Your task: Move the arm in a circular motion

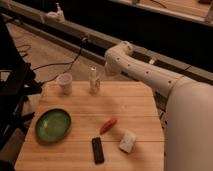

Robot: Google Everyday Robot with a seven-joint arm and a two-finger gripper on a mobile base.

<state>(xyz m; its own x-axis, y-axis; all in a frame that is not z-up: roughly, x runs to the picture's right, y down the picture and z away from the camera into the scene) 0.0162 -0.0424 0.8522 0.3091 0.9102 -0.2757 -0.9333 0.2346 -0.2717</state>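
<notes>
Glossy white arm (150, 77) reaching from the lower right up to a bent, bulbous joint above the far edge of the wooden table (137, 102). The gripper lies out of sight past that joint, so its state cannot be told. Just left of the joint stands a small bottle (94, 80), then a white cup (64, 83). Nearer the camera lie a green plate (53, 125), a red oblong item (108, 125), a black bar (98, 150) and a white block (127, 141).
</notes>
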